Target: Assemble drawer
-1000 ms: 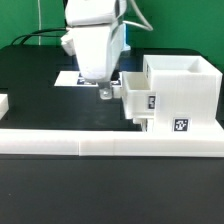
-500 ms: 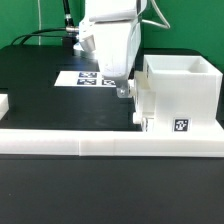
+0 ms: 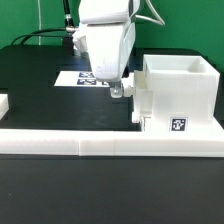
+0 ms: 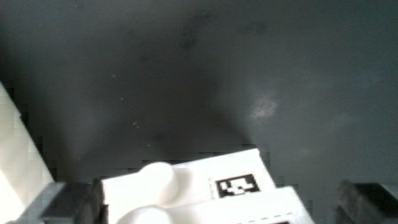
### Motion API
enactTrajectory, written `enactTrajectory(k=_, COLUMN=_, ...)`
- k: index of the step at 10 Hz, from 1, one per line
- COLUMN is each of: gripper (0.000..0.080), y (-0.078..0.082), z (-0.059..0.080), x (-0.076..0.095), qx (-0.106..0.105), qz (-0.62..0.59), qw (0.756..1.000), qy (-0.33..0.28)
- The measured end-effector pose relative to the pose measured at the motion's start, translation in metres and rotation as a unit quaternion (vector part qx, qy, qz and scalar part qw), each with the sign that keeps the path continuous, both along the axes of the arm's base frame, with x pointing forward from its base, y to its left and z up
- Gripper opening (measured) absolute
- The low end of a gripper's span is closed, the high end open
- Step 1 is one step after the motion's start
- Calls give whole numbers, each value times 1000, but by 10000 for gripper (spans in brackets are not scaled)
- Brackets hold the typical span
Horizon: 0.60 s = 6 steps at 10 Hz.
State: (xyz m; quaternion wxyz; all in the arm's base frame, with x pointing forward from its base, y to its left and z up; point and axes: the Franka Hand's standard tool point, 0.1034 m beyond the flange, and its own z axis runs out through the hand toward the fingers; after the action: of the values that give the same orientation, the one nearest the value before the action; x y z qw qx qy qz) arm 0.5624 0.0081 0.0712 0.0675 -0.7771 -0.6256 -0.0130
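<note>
White boxy arm (image 3: 105,40) — black cables, grey fingertips (image 3: 117,92).

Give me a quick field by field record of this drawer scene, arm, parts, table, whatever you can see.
gripper: low over the table, at the tray's end on the exterior view's left; open
tray: pushed mostly into the casing, a short end sticking out
casing: upright, open top, tag on front
rail: long, low, across the front
marker board: flat behind the gripper
table: black
</note>
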Motion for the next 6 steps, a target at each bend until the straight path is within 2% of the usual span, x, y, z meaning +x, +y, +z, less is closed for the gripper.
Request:
enactTrajectory(k=3, gripper=649, y=0, z=-2, x=-2, qx=0, qz=0, qw=1000, qy=1)
enactTrajectory(k=6, gripper=649, y=4, z=-12, x=-17, qx=0, qz=1, qw=1000, qy=0)
